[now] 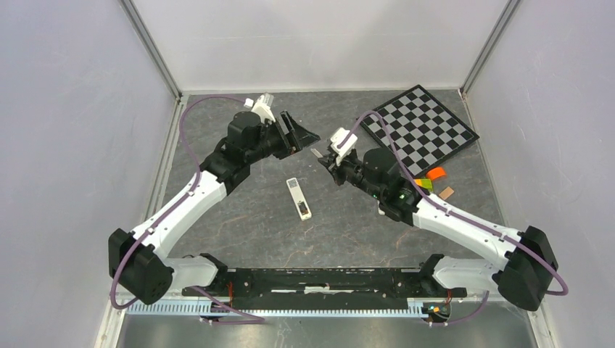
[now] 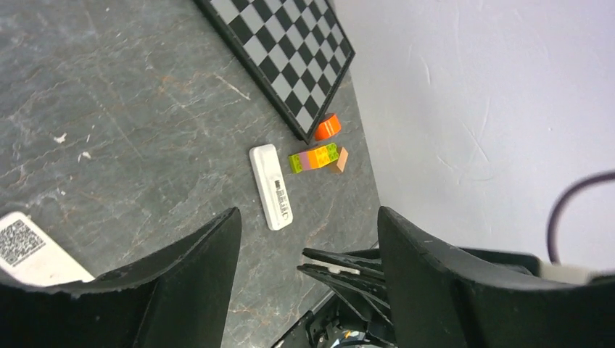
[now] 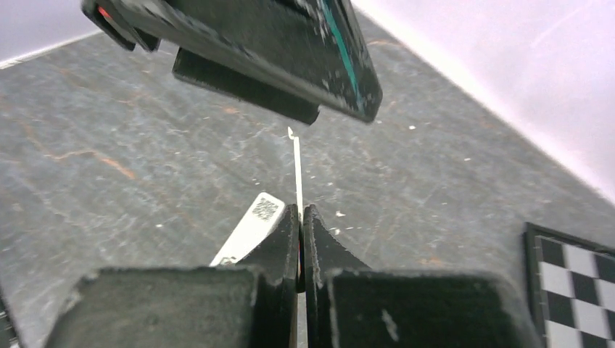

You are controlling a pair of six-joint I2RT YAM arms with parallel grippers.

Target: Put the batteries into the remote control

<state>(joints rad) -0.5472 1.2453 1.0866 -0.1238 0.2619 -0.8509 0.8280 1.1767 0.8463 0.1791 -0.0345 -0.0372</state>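
The white remote control [image 1: 298,198] lies on the dark table between the arms; it also shows in the left wrist view [image 2: 270,186]. My right gripper [image 1: 319,154] is shut on a thin white cover piece [image 3: 297,167], seen edge-on above its closed fingertips [image 3: 301,212]. My left gripper [image 1: 297,138] is open and empty, hovering close in front of the right gripper; its fingers [image 3: 254,43] fill the top of the right wrist view. A white flat piece with a QR label [image 3: 255,220] lies below both grippers. The batteries are out of view.
A checkerboard [image 1: 420,127] lies at the back right. Beside it are an orange piece [image 1: 436,173], a stack of coloured blocks [image 1: 423,184] and a small tan piece [image 1: 447,192]. Grey walls enclose the table on three sides.
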